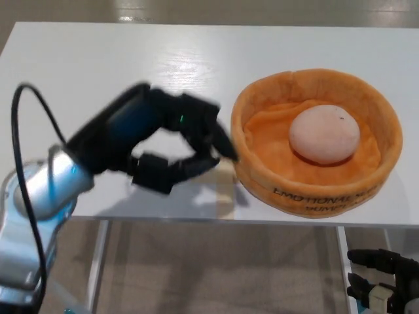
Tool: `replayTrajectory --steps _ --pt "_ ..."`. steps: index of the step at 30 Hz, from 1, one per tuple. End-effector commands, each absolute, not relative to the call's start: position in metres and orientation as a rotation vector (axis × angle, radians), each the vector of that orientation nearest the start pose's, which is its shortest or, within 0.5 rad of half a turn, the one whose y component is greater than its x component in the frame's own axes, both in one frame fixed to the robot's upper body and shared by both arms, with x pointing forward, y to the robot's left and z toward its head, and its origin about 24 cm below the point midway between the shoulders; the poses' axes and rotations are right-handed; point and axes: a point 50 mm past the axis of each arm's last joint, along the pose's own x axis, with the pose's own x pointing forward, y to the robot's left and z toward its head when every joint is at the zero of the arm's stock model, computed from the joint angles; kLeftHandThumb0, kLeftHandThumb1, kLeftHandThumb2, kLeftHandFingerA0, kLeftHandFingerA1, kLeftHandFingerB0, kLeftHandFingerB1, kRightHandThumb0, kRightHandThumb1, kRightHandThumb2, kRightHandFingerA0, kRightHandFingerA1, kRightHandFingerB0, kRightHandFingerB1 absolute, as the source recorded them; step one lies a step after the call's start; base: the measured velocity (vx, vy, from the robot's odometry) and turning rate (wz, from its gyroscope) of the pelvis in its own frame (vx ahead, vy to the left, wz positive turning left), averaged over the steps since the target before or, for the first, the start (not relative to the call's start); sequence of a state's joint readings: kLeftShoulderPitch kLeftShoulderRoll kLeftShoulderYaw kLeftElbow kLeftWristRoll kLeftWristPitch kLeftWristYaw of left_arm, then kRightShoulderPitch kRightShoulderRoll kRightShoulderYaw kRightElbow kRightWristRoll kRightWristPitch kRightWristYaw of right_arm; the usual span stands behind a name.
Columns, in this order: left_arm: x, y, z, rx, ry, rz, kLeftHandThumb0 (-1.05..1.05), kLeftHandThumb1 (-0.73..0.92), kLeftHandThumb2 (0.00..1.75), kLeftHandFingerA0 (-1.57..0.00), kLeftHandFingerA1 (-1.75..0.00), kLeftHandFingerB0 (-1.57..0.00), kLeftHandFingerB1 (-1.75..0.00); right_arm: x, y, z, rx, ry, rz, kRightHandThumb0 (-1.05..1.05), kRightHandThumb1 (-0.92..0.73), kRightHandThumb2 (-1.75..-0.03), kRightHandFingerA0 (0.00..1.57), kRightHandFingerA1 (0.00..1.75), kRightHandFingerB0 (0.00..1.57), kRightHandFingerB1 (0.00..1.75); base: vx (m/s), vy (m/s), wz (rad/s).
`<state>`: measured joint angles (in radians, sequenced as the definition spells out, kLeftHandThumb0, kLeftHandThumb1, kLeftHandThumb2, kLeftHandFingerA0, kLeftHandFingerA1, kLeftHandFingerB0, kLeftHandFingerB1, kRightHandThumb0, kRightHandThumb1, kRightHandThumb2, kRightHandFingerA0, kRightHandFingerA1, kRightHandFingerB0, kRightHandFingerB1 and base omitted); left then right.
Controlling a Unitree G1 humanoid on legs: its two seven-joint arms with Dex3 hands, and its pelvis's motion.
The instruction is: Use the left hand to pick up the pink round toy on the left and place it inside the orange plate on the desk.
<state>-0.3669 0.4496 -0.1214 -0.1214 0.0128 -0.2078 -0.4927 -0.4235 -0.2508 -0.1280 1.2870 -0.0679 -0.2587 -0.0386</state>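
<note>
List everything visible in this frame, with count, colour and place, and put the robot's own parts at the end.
table: one, white, fills most of the view; its near edge runs across the lower part.
orange plate: one, orange soft fabric with dark lettering on its outer wall, on the table at the right.
pink round toy: one, pale pink, lying inside the plate.
floor: beige, visible below the table edge.
cable: one, black, looping along the left arm.
left hand: one, black, blurred, over the table just left of the plate, fingers apart, holding nothing.
right hand: one, black, low at the bottom right corner, below the table edge; only partly in view.
</note>
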Motion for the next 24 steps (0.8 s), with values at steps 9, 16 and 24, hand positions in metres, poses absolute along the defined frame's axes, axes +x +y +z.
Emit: replayTrajectory --steps 9,16,24 --pt "0.210 0.195 -0.010 -0.338 0.465 -1.029 -0.22 0.65 0.88 -0.96 -0.94 -0.96 -0.89 0.254 -0.246 -0.080 -0.252 0.630 -0.163 -0.19 -0.61 -0.57 0.80 0.62 0.71 0.51 0.00 0.000 0.00" --pt "0.204 0.205 -0.034 -0.240 0.555 -0.887 -0.14 0.82 0.68 -0.95 -1.14 -0.92 -0.96 0.255 -0.245 -0.080 -0.244 0.629 -0.166 -0.20 -0.61 -0.57 0.80 0.63 0.71 0.52 0.00 0.000 0.00" --pt "0.212 0.218 -0.043 -0.001 0.567 -0.736 -0.15 0.72 0.78 -0.90 -1.25 -0.94 -1.07 0.255 -0.245 -0.079 -0.246 0.629 -0.169 -0.19 -0.60 -0.57 0.81 0.63 0.71 0.52 0.00 0.000 0.00"
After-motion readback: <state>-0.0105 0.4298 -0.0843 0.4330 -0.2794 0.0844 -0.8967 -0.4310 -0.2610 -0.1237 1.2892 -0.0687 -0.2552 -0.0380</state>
